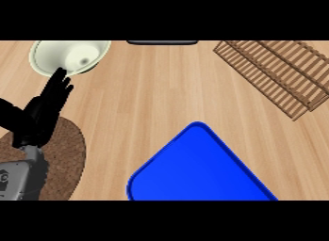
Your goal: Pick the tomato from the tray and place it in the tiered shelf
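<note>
A light wooden counter point(160, 84) with a lengthwise grain carries everything. Near the front, right of the middle, lies a bright blue tray point(194, 169) with rounded corners, set at an angle and cut by the near edge. At the far right lies a slatted wooden shelf point(285, 70), also turned at an angle. At the far left sits a pale cream bowl point(69, 54). At the near left lies a round brown mat point(66, 160) of cork-like texture. A dark flat thing point(162, 42) shows at the far edge, mostly cut off.
</note>
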`<state>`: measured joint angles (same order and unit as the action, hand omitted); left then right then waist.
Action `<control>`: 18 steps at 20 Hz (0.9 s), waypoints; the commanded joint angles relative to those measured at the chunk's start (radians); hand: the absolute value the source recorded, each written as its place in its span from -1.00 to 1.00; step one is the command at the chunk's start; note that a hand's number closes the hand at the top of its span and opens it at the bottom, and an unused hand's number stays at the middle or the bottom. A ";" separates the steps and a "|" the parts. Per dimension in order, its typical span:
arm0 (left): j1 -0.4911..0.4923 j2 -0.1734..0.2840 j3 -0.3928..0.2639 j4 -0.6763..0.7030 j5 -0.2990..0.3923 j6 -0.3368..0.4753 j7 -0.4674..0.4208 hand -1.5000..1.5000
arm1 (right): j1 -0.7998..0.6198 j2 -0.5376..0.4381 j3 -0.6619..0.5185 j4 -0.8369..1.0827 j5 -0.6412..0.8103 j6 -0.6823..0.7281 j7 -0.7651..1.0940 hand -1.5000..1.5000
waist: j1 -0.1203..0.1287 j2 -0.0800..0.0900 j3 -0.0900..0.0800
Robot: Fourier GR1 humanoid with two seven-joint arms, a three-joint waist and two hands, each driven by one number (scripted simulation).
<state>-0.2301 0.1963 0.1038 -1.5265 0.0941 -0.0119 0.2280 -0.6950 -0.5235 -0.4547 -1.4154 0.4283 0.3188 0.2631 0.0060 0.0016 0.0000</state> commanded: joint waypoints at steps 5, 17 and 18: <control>-0.012 -0.021 -0.013 -0.023 -0.011 0.011 0.033 0.00 | -0.036 -0.109 -0.025 0.229 -0.035 -0.018 -0.149 1.00 | 0.000 -0.001 0.000; -0.043 0.018 0.023 0.043 0.003 -0.037 -0.005 0.00 | -0.110 -0.080 -0.088 0.534 0.015 -0.370 -0.365 -1.00 | 0.008 0.003 0.001; 0.041 0.007 0.004 -0.114 0.008 -0.016 0.065 0.00 | -0.145 -0.086 -0.084 0.528 0.004 -0.354 -0.335 -1.00 | 0.018 -0.001 0.001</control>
<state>-0.2506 0.1938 0.1113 -1.5265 0.0908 -0.0256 0.2398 -0.8068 -0.6053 -0.5121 -0.9352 0.4605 0.0133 -0.0178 0.0160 0.0041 0.0007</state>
